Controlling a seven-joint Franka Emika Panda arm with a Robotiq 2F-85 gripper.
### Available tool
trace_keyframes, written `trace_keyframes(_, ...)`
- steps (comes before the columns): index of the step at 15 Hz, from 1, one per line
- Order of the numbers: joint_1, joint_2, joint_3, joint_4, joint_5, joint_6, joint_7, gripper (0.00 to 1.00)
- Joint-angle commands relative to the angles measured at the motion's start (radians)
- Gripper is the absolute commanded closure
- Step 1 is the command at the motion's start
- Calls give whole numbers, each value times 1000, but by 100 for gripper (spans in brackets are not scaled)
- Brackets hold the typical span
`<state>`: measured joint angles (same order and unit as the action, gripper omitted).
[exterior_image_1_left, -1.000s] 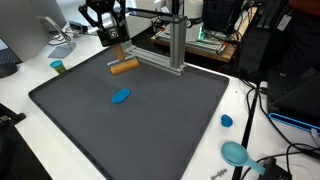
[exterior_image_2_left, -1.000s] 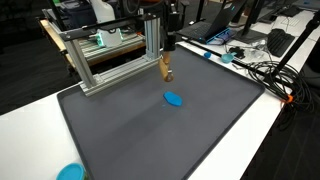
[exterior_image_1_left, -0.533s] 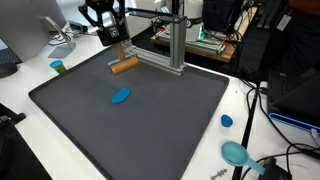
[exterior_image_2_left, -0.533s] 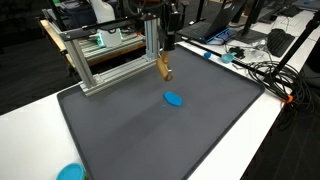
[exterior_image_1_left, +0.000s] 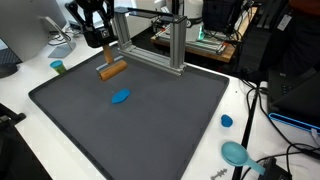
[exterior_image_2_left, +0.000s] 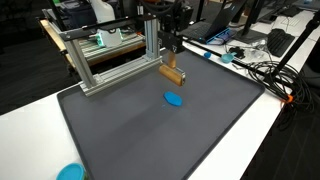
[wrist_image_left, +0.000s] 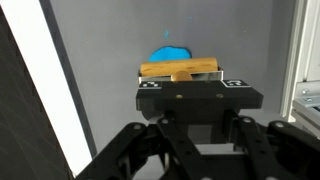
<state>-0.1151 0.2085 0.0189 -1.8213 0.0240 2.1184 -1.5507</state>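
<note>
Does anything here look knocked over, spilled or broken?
Nothing stands out. The claw grips a wooden roller squarely over the dark mat, and a small blue piece lies flat on the mat nearby. No spills or damage show.

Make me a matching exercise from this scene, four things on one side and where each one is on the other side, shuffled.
Things:
1. wooden roller
2. blue oval piece
3. small blue cap
4. metal frame

Places:
A. lying on the white table, off the mat
B. clamped in the gripper
C. standing at the mat's back edge
D. lying loose on the dark mat

Pairs: 1-B, 2-D, 3-A, 4-C.
</note>
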Motion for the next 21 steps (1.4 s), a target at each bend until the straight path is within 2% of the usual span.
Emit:
trace_keyframes(1, -31, 69, 2, 51, 103, 98, -112, 79)
trace_keyframes(3, -46, 115, 2, 73, 151, 89, -101, 79)
trace_keyframes(4, -27, 69, -3, 22, 98, 91, -73, 79)
trace_keyframes(5, -32, 85, -3, 25, 100, 92, -73, 54)
trace_keyframes(7, -31, 93, -2, 24, 99, 92, -72, 54)
trace_keyframes(8, -29, 92, -2, 25, 99, 92, -72, 79)
trace_keyframes(9, -25, 96, -3, 11, 81, 125, -86, 79)
trace_keyframes(12, -29, 120, -5, -3, 60, 97, -96, 79)
trace_keyframes(21, -43, 137, 14, -56, 86, 173, -186, 79)
